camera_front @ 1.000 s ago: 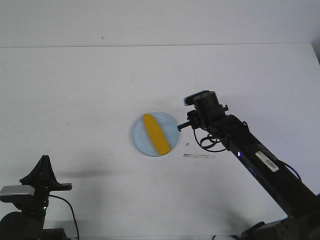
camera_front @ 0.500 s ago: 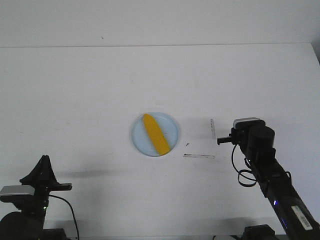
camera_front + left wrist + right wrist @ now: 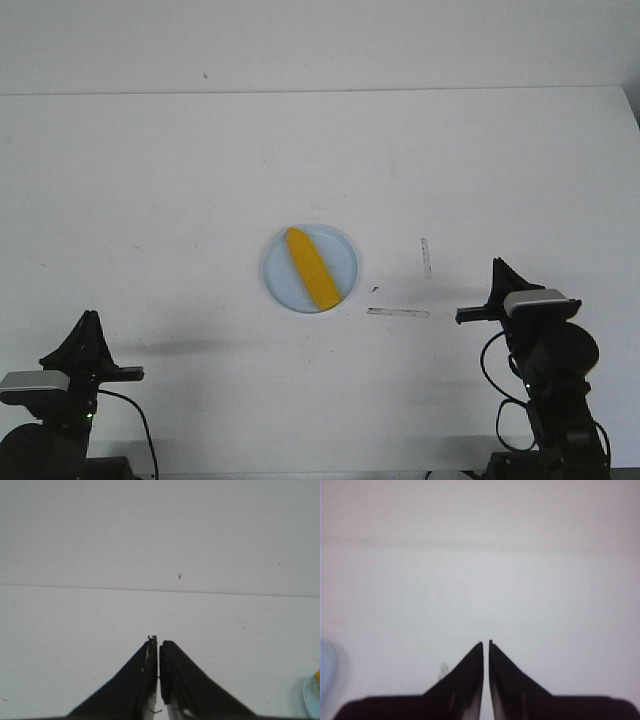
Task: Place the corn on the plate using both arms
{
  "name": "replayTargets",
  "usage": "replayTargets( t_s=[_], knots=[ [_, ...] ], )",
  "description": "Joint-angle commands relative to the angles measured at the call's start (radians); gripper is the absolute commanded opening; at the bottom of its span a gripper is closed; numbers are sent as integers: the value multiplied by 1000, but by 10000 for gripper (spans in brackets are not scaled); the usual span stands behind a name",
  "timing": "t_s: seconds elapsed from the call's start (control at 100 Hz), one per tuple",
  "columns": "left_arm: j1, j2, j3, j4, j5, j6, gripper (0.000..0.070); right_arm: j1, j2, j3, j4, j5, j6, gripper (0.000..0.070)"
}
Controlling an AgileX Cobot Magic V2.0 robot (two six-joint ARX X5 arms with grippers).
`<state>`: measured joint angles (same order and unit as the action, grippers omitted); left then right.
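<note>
The yellow corn lies diagonally on the pale blue plate at the middle of the white table. My left gripper is shut and empty at the near left, far from the plate. My right gripper is shut and empty at the near right, well clear of the plate. In the left wrist view the shut gripper points over bare table, with the plate's edge and a bit of corn at the frame border. In the right wrist view the shut gripper shows, with a sliver of the plate.
Two thin tape strips lie flat on the table between the plate and the right arm. The table's far edge meets a pale wall. Black cables hang beside both arm bases.
My right arm has pulled back from beside the plate's right rim to the near right corner. The corn, the plate and the left arm have not moved.
</note>
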<state>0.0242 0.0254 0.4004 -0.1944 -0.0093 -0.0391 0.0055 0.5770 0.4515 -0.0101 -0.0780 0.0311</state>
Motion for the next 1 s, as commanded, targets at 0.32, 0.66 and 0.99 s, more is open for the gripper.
replayTargets(
  t_s=[0.32, 0.66, 0.99],
  knots=[
    [3, -2, 6, 11, -3, 13, 1, 1, -346, -55, -163, 79, 32, 16],
    [3, -2, 6, 11, -3, 13, 1, 1, -447, -53, -172, 78, 31, 16],
    [3, -2, 6, 11, -3, 13, 1, 1, -447, -53, -166, 79, 31, 16]
  ],
)
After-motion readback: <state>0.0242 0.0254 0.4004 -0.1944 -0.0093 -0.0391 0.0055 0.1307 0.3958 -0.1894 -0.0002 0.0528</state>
